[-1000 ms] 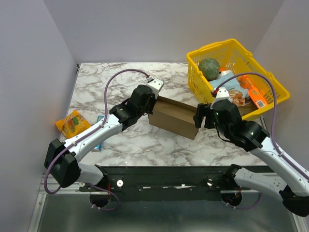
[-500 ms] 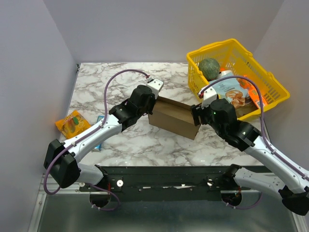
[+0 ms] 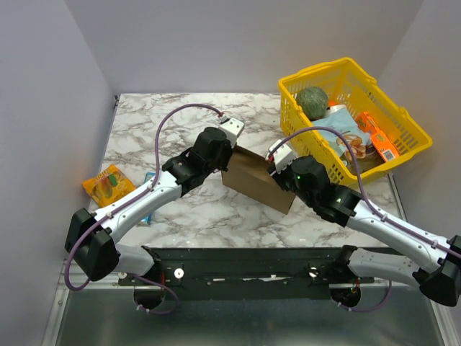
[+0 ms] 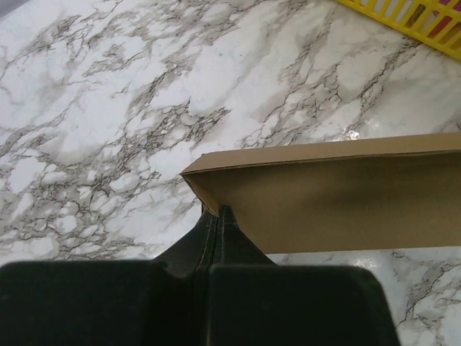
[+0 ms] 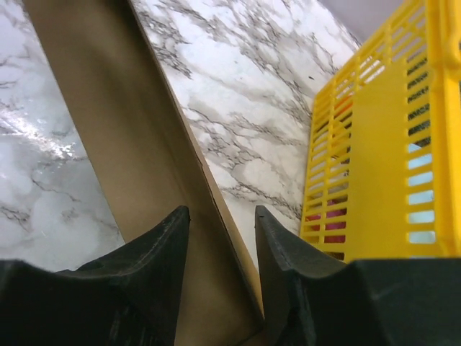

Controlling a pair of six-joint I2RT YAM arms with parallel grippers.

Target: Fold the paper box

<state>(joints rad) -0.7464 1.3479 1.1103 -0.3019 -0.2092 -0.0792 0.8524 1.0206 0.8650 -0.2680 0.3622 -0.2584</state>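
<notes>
Trouble spot, centre of the overhead frame: brown cardboard box [image 3: 252, 182] sits half-formed on the white marble table [image 3: 180, 122]. Left gripper [image 4: 220, 216] is pinched tight on its left corner. Right gripper [image 5: 222, 216] straddles a wall, jaws half-wide, not gripping yet. Close off-line and that panel likely buckles, or the box skids right into the yellow plastic basket [image 3: 320, 68].

No legible text, label or number anywhere.
</notes>
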